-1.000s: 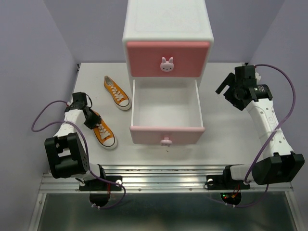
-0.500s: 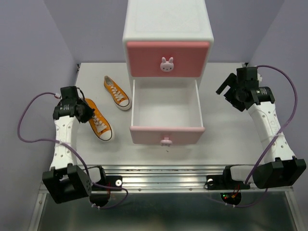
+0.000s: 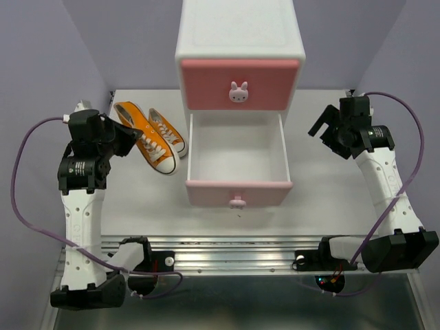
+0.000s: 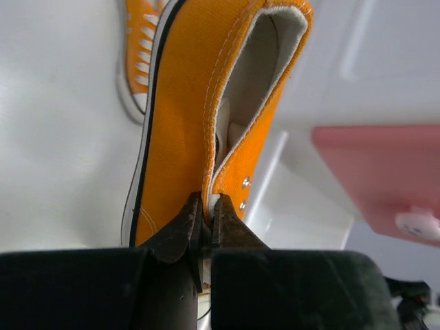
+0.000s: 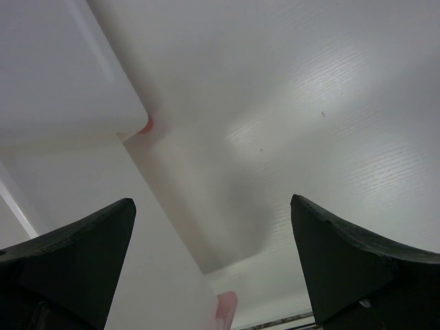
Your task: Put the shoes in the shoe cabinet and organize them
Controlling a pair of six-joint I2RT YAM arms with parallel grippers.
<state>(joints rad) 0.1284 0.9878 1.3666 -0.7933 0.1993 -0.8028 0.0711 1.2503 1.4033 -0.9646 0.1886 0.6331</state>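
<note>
From above, the left claw point(image 3: 126, 137) holds an orange shoe point(image 3: 148, 141) off the desk point(image 3: 316, 199), left of the open drawer point(image 3: 237, 183); its wrist view shows jaws pinched shut on thin collar canvas, so I'd carry it slowly; the right claw point(image 5: 212, 203) gapes wide, empty, beside the cabinet point(image 5: 62, 69).

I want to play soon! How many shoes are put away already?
None yet. The lower drawer is pulled open but empty. The left jaws pinch one orange shoe, lifted; the other orange shoe lies on the table. Both need putting in.
</note>
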